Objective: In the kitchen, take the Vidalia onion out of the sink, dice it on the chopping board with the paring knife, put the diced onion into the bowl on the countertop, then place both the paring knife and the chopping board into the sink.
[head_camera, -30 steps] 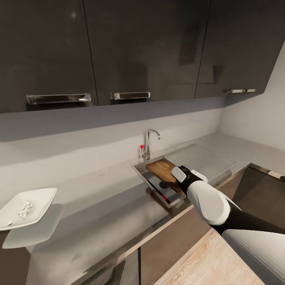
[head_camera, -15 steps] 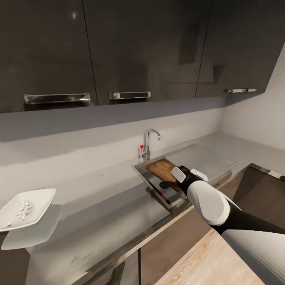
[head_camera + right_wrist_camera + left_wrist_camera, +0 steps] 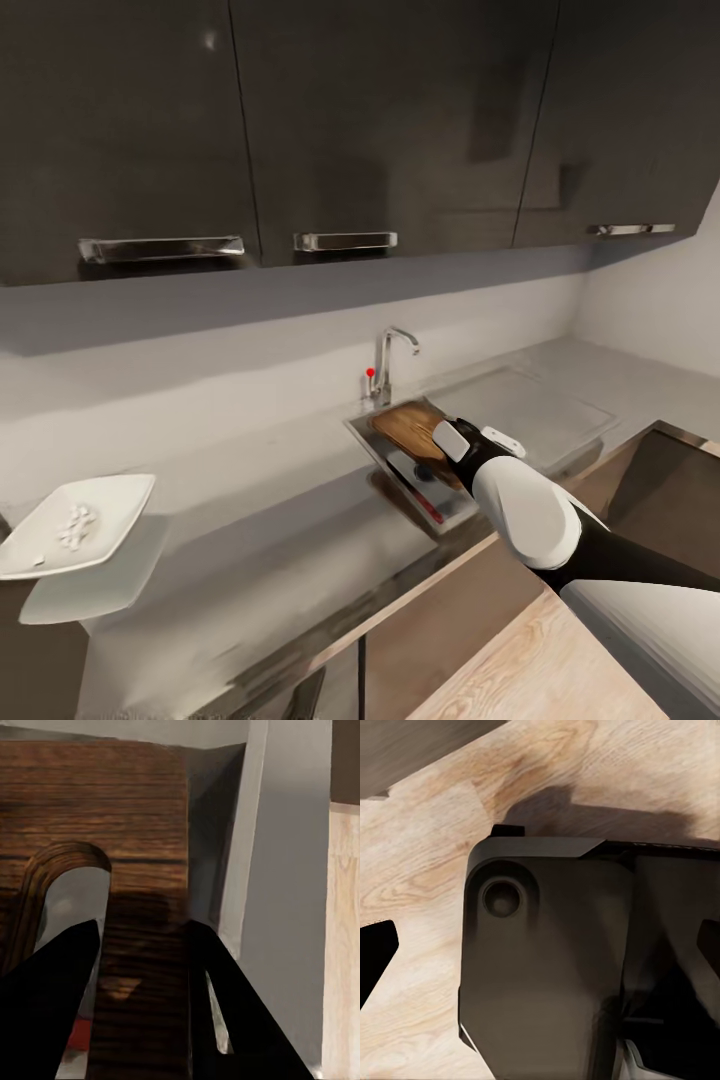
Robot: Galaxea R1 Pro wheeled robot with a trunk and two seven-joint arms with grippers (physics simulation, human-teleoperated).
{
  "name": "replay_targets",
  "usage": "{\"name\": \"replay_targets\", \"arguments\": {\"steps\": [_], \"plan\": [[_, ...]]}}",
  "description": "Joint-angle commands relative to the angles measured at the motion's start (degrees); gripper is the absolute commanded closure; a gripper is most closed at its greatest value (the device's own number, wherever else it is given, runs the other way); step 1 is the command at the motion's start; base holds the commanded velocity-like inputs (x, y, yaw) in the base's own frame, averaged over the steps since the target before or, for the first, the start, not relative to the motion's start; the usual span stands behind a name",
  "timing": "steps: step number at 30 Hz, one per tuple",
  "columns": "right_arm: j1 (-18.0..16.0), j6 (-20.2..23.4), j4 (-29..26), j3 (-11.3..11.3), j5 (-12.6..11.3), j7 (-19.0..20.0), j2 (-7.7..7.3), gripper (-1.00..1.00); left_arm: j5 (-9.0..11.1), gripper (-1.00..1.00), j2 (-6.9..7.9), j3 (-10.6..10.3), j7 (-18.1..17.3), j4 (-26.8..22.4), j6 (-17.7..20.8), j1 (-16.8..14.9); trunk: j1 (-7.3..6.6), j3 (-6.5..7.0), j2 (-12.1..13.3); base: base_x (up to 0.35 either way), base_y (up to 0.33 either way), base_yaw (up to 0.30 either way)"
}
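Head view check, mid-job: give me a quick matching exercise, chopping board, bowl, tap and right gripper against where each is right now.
Things:
1. chopping board
2. bowl
3. tap
4. right gripper

Places:
A. on the countertop, holding white onion cubes
B. at the board's handle end
C. behind the sink, red knob
D. tilted in the sink basin

Pairs: 1-D, 2-A, 3-C, 4-B

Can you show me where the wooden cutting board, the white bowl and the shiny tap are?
Brown wooden chopping board (image 3: pixel 408 428): head view, on its flat top face.
Shallow white bowl with squarish rim (image 3: pixel 115 500): head view, on its bare inner wall.
Chrome tap with red knob (image 3: pixel 385 362): head view, on its upright stem.
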Motion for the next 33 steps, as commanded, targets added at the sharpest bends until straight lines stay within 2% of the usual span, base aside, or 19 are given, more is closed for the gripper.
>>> {"name": "replay_targets", "arguments": {"steps": [1, 8, 13, 24, 33], "plan": [[0.0, 0.6, -0.1, -0.1, 0.3, -0.2, 0.02, 1.00, 0.4, -1.00, -0.01, 0.0, 0.1, 0.3, -0.5, -0.1, 0.01, -0.08, -0.1, 0.000, 0.000, 0.270], [0.0, 0.6, -0.1, -0.1, 0.3, -0.3, 0.02, 1.00, 0.4, -1.00, -0.07, 0.0, 0.1, 0.3, -0.5, -0.1, 0.01, -0.08, -0.1, 0.000, 0.000, 0.223], [0.0, 0.5, -0.3, -0.3, 0.4, -0.4, 0.02, 1.00, 0.4, -1.00, -0.01, 0.0, 0.1, 0.3, -0.5, -0.1, 0.01, -0.08, -0.1, 0.000, -0.032, 0.023], [0.0, -2.0, 0.0, -0.3, 0.4, -1.7, 0.02, 1.00, 0.4, -1.00, 0.02, 0.0, 0.1, 0.3, -0.4, -0.1, 0.01, -0.08, -0.1, 0.000, -0.222, 0.001], [0.0, -2.0, 0.4, -0.2, 0.3, -1.7, 0.02, 1.00, 0.4, -1.00, 0.02, 0.0, 0.1, 0.3, -0.3, -0.1, 0.01, -0.32, -0.1, 0.000, -0.023, 0.027]]}}
